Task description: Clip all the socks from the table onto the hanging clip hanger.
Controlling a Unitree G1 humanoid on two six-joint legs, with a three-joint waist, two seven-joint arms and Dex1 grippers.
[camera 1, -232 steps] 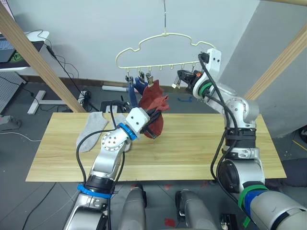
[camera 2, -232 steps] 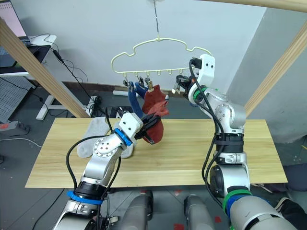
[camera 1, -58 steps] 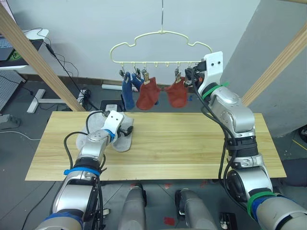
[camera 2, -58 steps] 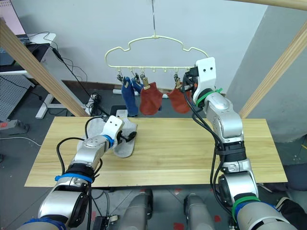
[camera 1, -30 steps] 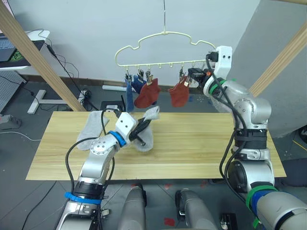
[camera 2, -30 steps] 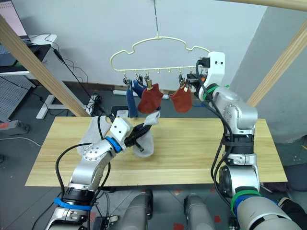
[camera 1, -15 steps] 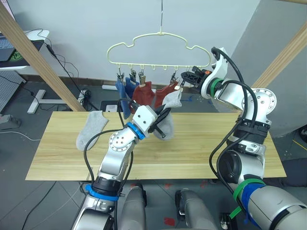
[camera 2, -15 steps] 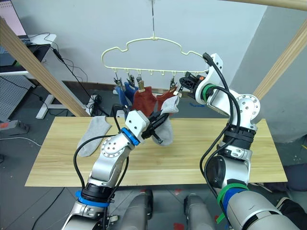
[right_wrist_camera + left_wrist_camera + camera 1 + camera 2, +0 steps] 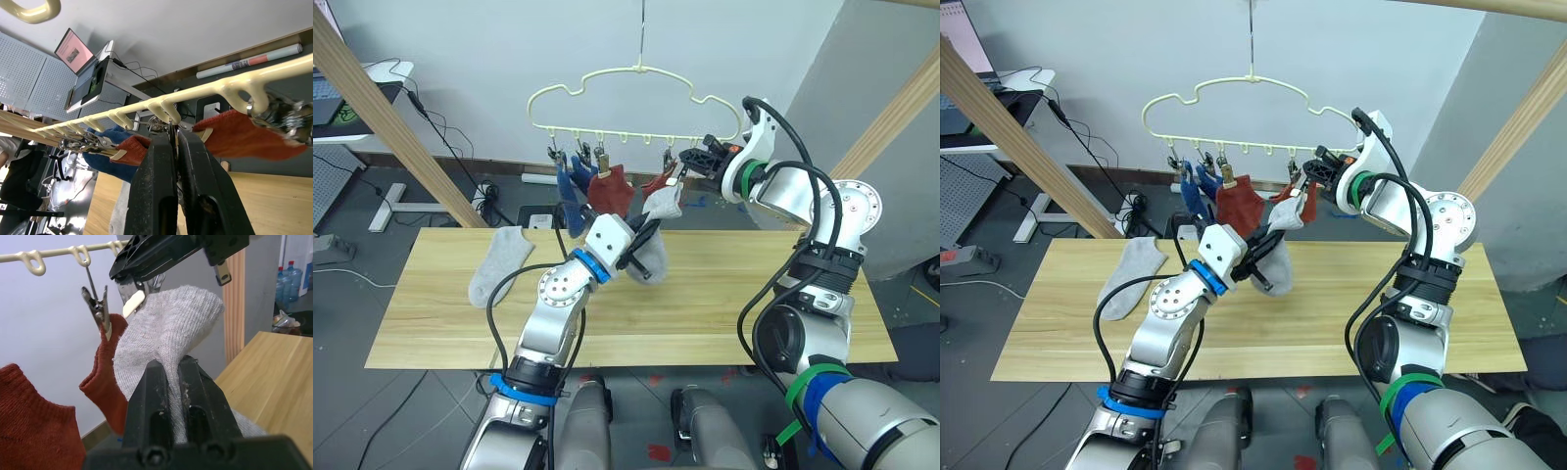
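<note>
With the left gripper (image 9: 644, 238) fingers clamped on a light grey sock (image 9: 658, 227) raised mid-frame under the clip hanger (image 9: 636, 108), and the right gripper (image 9: 690, 162) fingers pinched together on a metal clip (image 9: 100, 309), a hanger sway could make the sock cuff miss the clip, while another grey sock (image 9: 497, 264) waits on the counter (image 9: 734, 304) at left.
</note>
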